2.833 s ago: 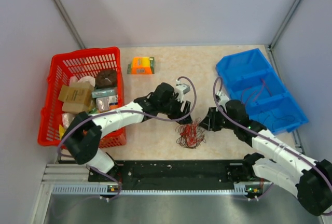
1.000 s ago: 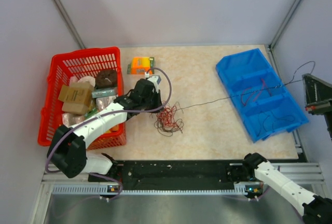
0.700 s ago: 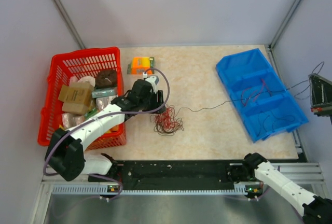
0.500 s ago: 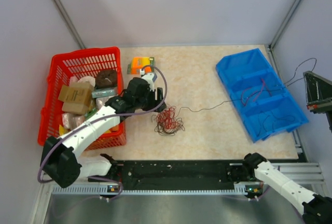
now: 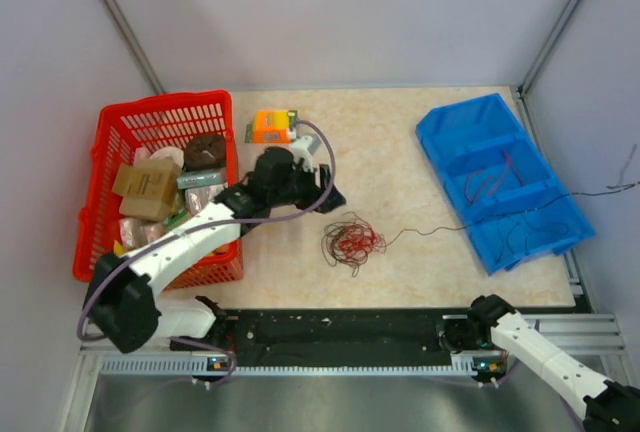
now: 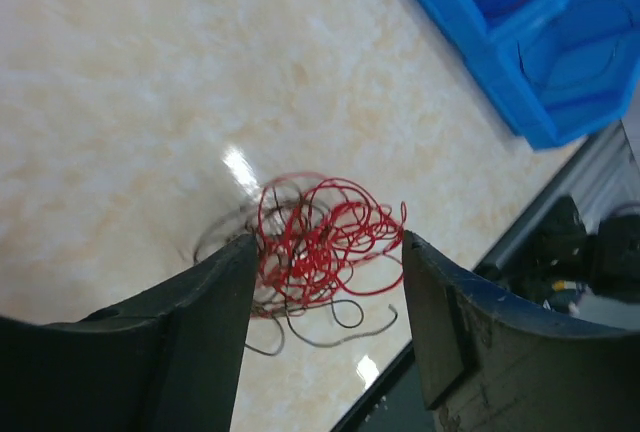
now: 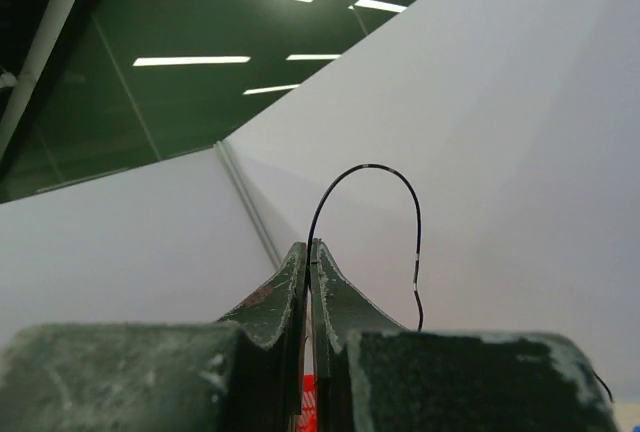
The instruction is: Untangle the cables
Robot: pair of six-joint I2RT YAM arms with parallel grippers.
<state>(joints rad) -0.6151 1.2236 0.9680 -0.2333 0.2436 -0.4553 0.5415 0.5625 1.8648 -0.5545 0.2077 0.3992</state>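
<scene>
Tightly on one cable (image 7: 368, 168): right gripper (image 7: 308, 255).

A beige table (image 5: 395, 167) bears basket (image 5: 165, 104), orange box (image 5: 271, 125), cables (image 5: 350, 242), blue bin (image 5: 466, 108).

The bench (image 5: 400, 142) is pale and looks like stone. A red basket (image 5: 98, 192) sits to the left of the left fingers (image 5: 328, 194), quite near. It is full of stuff: a brown box (image 5: 145, 184), a dark round thing (image 5: 207, 150) and some small packs. A little orange box (image 5: 272, 125) lies just behind the fingers, toward the back wall. A blue bin (image 5: 465, 137) with walls inside it sits well off to the right of them. A black rail (image 5: 340, 327) runs along the near edge, in front of the fingers.
</scene>
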